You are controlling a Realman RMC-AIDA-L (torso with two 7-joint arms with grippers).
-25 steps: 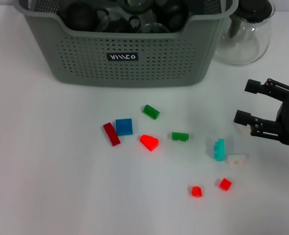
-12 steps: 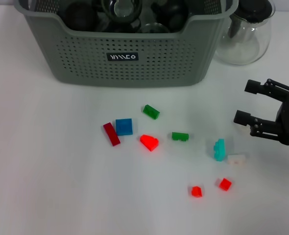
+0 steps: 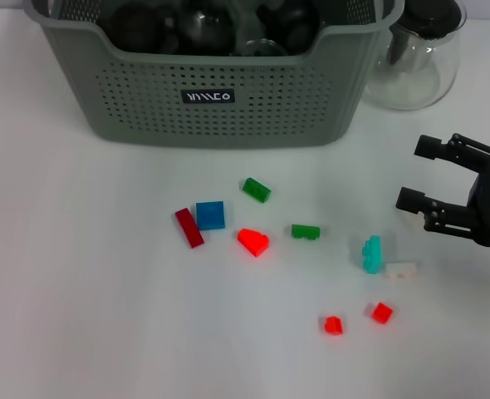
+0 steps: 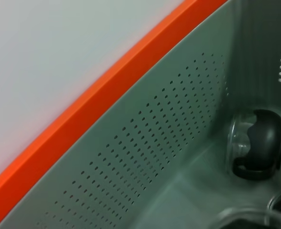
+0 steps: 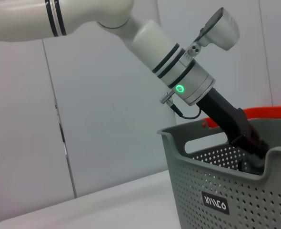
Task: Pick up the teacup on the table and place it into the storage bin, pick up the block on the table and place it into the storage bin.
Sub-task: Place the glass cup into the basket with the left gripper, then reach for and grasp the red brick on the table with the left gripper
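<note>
The grey-green storage bin stands at the back of the table, with dark-handled glass teacups inside it. In the left wrist view a clear teacup with a black handle lies on the bin's floor. The right wrist view shows my left arm reaching down into the storage bin, where the rim hides the left gripper. Several blocks lie on the table: a blue one, a long red one, a green one and a cyan one. My right gripper hovers open, right of the cyan block.
A clear glass pitcher with a black lid stands right of the bin. More small blocks lie about: bright red, green, white and two red ones. An orange strip runs behind the bin.
A round glass rim that showed at the top of the bin has dropped out of sight. The right gripper and the blocks have not moved.
</note>
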